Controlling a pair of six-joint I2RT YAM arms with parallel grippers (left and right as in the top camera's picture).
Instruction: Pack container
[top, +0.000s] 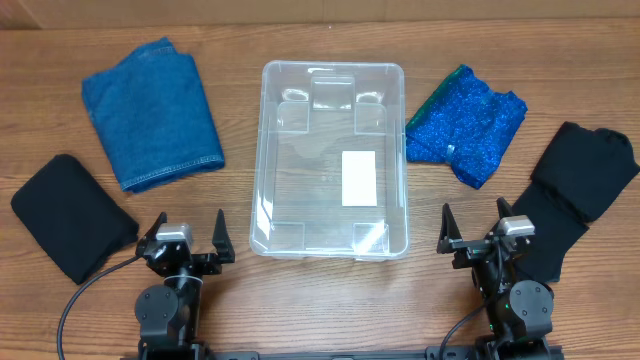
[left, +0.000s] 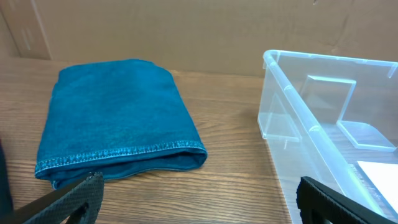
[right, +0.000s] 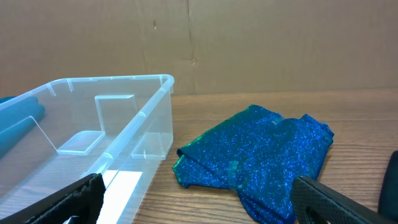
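Note:
The clear container (top: 268, 150) stands in the middle of the table with nothing in it but the white label (top: 358, 178) on its base. It also shows in the left wrist view (left: 292, 99) and the right wrist view (right: 143, 109). A folded blue denim cloth (top: 150, 110) lies to its left (left: 118, 118). A sparkly blue cloth (top: 465, 125) lies to its right (right: 261, 155). My left gripper (top: 187, 238) is open and empty near the front edge (left: 199, 202). My right gripper (top: 478, 230) is open and empty near the front edge (right: 199, 202).
A black cloth (top: 72, 215) lies at the front left. Another black cloth (top: 575, 190) lies at the far right, beside my right gripper. A cardboard wall (left: 186, 31) stands behind the table.

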